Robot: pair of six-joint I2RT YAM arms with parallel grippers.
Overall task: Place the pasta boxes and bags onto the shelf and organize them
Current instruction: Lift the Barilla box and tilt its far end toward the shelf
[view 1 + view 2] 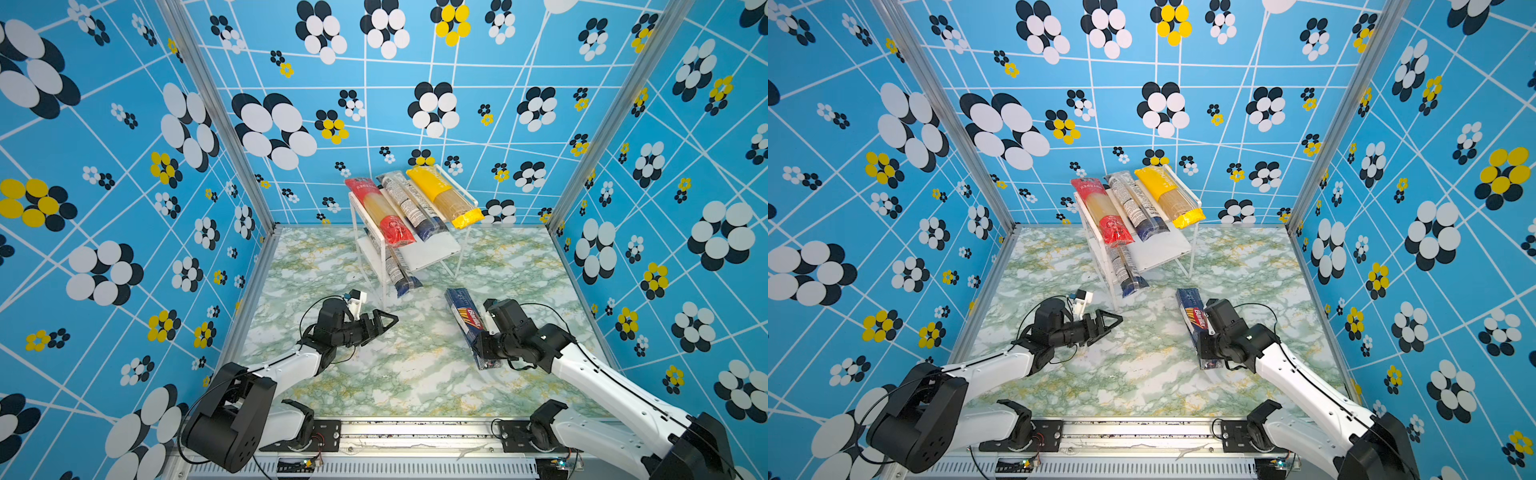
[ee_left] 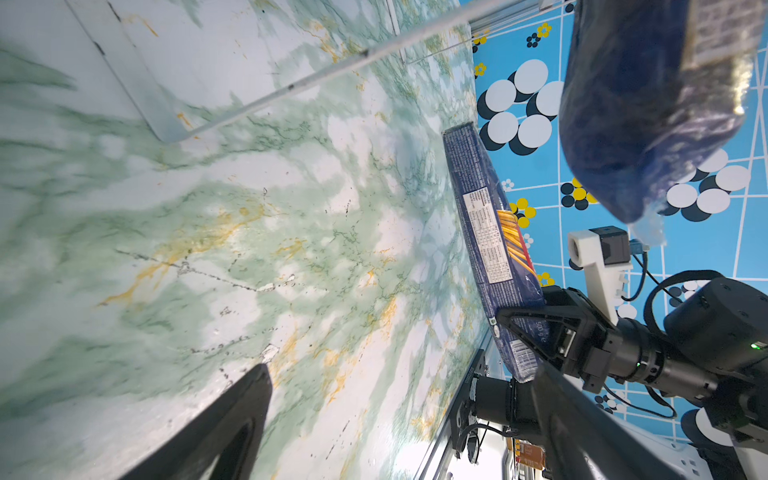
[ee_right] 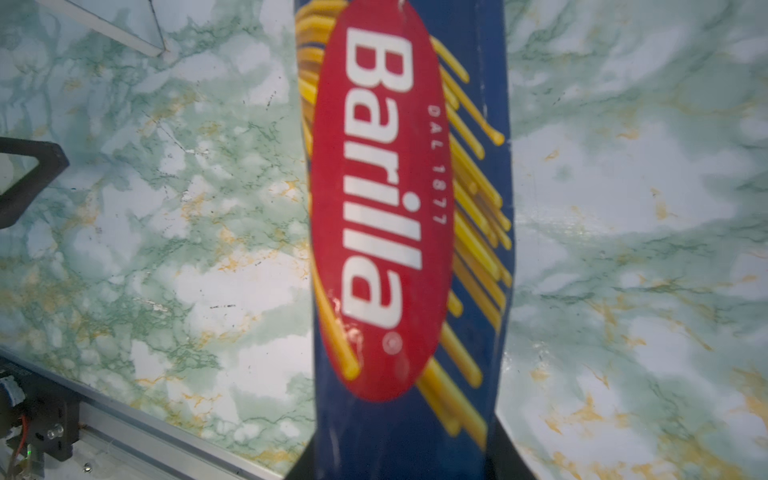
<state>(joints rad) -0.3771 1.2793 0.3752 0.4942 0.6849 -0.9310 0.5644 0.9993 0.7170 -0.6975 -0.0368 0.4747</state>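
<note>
**Robot test cell in a lab**

Two robot arms bolted to a metal rail face a marble-print counter. Aluminium posts and printed blue flower-pattern walls box it in. A small camera sits on each wrist.

In both top views the right claw keeps its fingertips mostly hidden behind its own wrist and the Barilla box, which overruns two opposite edges of the right wrist view, while the lower navy-ended pack lies half covered by the upper board of the shelf, its print too small to read.
</note>
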